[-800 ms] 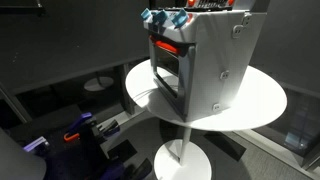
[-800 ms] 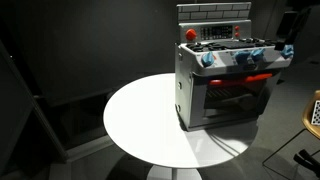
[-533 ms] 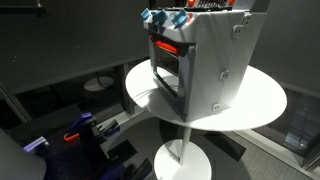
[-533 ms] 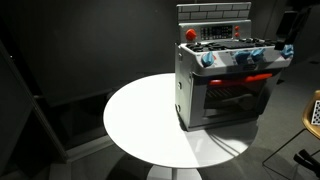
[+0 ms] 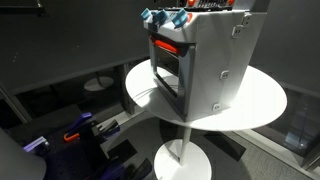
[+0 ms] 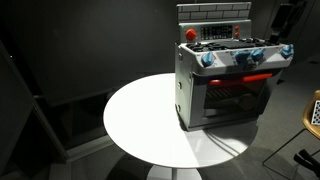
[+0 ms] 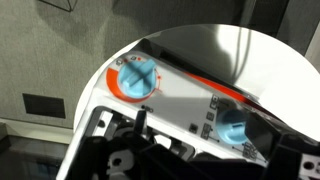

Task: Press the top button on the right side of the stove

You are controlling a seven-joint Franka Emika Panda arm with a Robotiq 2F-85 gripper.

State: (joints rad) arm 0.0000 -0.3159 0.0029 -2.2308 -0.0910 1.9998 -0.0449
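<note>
A toy stove (image 6: 225, 75) stands on a round white counter (image 6: 140, 120), with a red button (image 6: 190, 34) at 1 top corner. The dark hand (image 6: 286, 17) hangs by the opposite corner; I cannot tell whether it is released or clenched.

In an exterior view the stove (image 5: 205, 60) is cropped at the top edge. In the wrist view the gripper (image 7: 185, 158), dark and cut off below, partly covers a blue knob (image 7: 232, 128); its jaws cannot be read.
</note>
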